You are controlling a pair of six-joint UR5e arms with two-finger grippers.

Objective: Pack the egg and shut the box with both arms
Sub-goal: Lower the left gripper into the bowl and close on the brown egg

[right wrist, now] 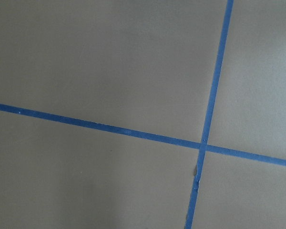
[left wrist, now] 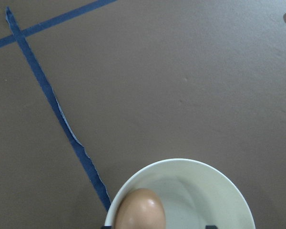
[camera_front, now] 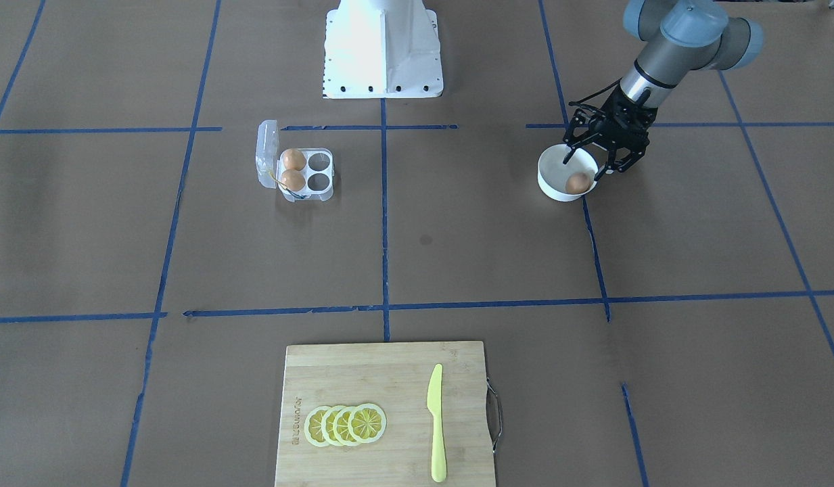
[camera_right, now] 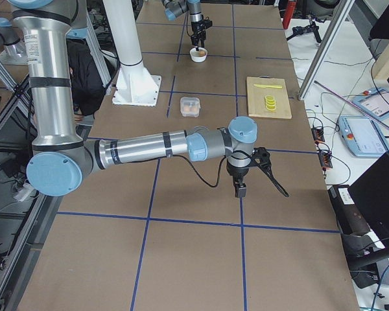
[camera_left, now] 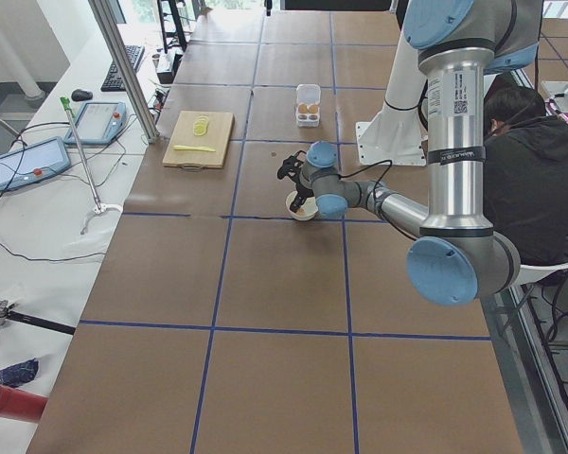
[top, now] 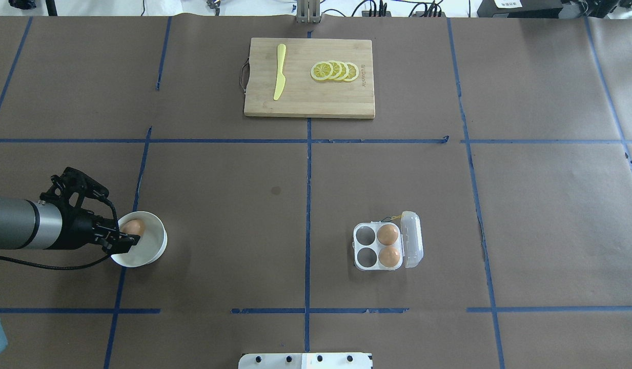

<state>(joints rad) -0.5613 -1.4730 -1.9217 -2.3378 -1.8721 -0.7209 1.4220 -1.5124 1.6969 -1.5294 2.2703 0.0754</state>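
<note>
Both arms are silver-grey tubes with pale blue joint caps: left arm (camera_front: pixel 687 40) at upper right, right arm (camera_right: pixel 142 150) out of the front view. Each ends in a black, skeletal hand: left hand (camera_front: pixel 592 162), right hand (camera_right: pixel 259 188). A thin black cable (top: pixel 54 267) trails off the left wrist. The white base (camera_front: pixel 383 51) has a row of dark screws (camera_front: pixel 371 88).

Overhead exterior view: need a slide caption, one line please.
Left hand open over the egg in the white bowl; the open box holds two eggs.
</note>
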